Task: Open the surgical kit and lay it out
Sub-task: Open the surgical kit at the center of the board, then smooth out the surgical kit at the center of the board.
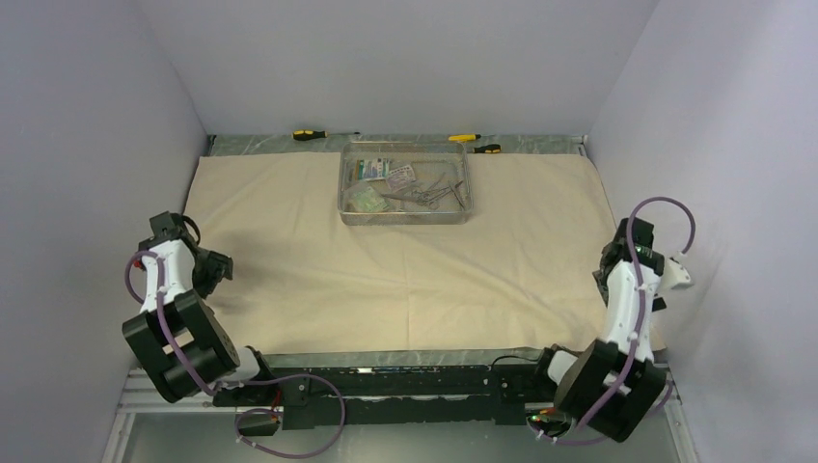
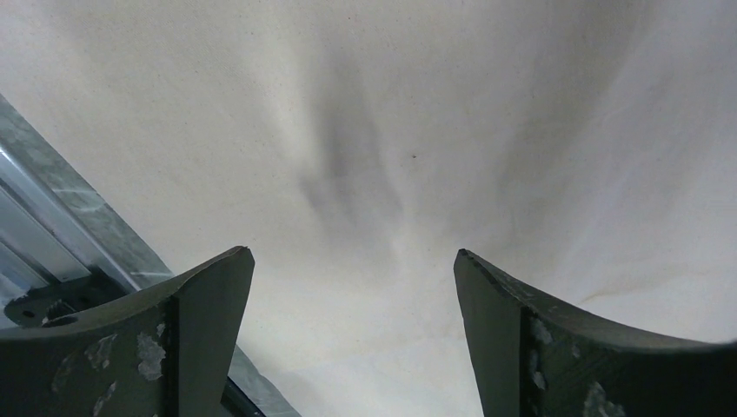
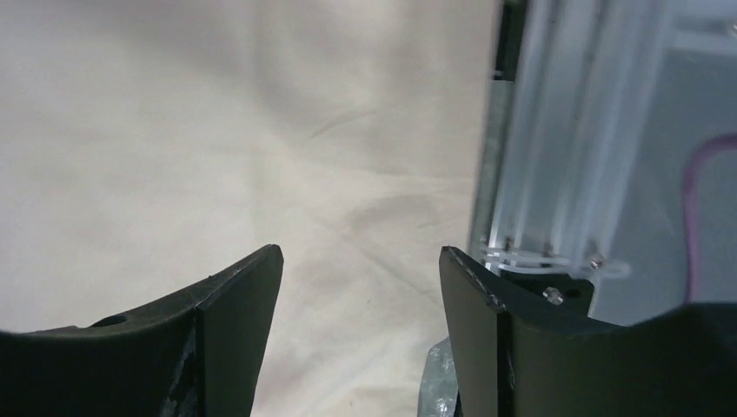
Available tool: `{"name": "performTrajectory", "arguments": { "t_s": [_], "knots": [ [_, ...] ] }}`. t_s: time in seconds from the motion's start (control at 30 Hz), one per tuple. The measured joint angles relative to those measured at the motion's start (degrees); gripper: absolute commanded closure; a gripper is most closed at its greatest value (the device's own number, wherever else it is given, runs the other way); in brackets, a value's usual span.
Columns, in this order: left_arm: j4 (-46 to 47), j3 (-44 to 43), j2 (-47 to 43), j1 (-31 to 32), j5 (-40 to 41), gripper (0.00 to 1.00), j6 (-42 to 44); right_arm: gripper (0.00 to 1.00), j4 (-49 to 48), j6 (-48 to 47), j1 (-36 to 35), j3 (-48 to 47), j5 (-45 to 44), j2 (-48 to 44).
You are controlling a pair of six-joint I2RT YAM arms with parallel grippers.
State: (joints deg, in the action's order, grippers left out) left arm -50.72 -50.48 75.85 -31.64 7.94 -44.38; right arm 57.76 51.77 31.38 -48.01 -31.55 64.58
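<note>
While the cloth [image 1: 405,270] lies flat under the tray [image 1: 344,183], left gripper [image 2: 354,253] and right gripper [image 3: 360,251] both gape empty above it.

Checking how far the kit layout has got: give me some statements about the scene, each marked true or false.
1. The beige cloth lies spread open and flat. True.
2. The wire-mesh tray sits at the cloth's near edge. False: it rests on the cloth toward the far edge.
3. The left pincer is open and empty. True.
4. The right pincer is clamped on the cloth. False: it is open over the cloth's right edge, holding nothing.
5. The clamps are laid out on the cloth. False: they lie inside the tray.
</note>
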Motion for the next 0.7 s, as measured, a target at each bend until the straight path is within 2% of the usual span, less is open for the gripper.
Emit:
{"name": "performTrajectory", "arguments": {
  "t_s": [0.07,0.17,0.23,0.4,0.6,0.7],
  "knots": [
    [-0.2,0.0,-0.4,0.5,0.6,0.10,0.4,0.36,-1.3,-3.7,-2.5,0.1,3.1,-3.8],
    [-0.4,1.0,-3.2,1.0,1.0,0.11,0.8,0.43,-6.8,-10.6,-5.9,2.2,13.5,-9.8],
    [-0.7,2.1,-5.4,1.1,1.0,0.12,0.8,0.44,-9.8,-13.6,-8.8,3.8,21.3,-11.1],
    [-2.2,3.0,-7.1,1.1,1.0,0.11,-0.5,0.42,-17.2,-17.5,-23.1,7.0,35.6,-10.2],
    [-0.8,7.4,-6.7,1.1,1.0,0.10,-4.5,0.37,-21.0,-20.5,-30.6,7.6,40.9,-11.1],
    [1.3,10.6,-6.1,1.1,1.0,0.14,-5.4,0.35,-21.5,-22.1,-32.4,7.6,40.9,-11.1]
  ]
}}
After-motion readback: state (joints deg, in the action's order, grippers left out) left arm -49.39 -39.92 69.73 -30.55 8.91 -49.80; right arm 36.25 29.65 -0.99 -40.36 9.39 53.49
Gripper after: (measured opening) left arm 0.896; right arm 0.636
